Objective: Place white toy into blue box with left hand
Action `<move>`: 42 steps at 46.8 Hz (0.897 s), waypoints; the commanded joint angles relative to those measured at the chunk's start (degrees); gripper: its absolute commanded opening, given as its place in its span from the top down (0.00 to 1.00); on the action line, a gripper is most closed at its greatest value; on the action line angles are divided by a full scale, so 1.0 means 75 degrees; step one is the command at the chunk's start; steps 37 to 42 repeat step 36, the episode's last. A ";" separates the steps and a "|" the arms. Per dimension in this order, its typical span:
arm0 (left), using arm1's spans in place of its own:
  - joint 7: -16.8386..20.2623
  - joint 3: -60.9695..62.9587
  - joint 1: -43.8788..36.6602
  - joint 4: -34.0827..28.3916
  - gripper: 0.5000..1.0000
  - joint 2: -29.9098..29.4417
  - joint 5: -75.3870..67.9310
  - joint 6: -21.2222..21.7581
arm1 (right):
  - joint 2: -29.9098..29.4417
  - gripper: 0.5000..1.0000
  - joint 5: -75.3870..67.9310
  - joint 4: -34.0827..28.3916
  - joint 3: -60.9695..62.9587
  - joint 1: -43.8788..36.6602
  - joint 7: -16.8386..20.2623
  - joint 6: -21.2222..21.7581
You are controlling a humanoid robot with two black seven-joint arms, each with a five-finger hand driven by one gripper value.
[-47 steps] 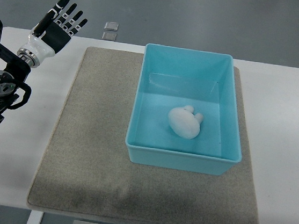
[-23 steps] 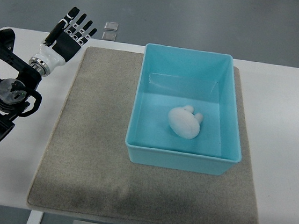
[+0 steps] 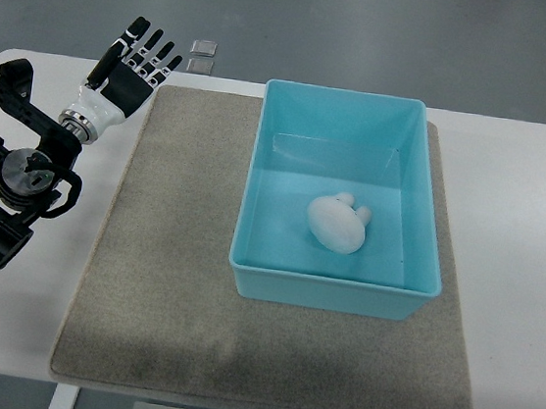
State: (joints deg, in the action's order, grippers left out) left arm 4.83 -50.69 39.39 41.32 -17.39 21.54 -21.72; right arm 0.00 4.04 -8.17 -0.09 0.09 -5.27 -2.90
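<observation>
A white toy [image 3: 338, 222] lies on the floor of the blue box [image 3: 262, 169], near its middle. The box stands on a grey mat [image 3: 169, 252]. My left hand [image 3: 131, 65] hovers over the mat's far left corner, well apart from the box, with its fingers spread and nothing in them. Its black arm [image 3: 13, 190] comes in from the left edge.
The mat covers a white table [image 3: 530, 244]. Two small grey squares [image 3: 201, 55] lie on the floor just beyond the table's far edge, close to the left hand.
My left hand and arm have shifted to the right, from the table's left edge toward the mat's far left corner. The toy and box have not moved.
</observation>
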 commanded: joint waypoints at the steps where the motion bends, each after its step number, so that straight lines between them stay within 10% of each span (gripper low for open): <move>1: 0.0000 -0.0096 0.0045 0.0010 0.01 -0.0013 -0.0025 0.0024 | 0.0000 0.13 0.0000 0.0000 0.0000 0.0000 0.0000 0.0000; 42: 0.0000 -0.0108 0.0045 0.0045 0.01 -0.0013 -0.0048 0.0036 | 0.0000 0.13 0.0024 -0.0094 -0.0012 0.0047 0.0012 0.0059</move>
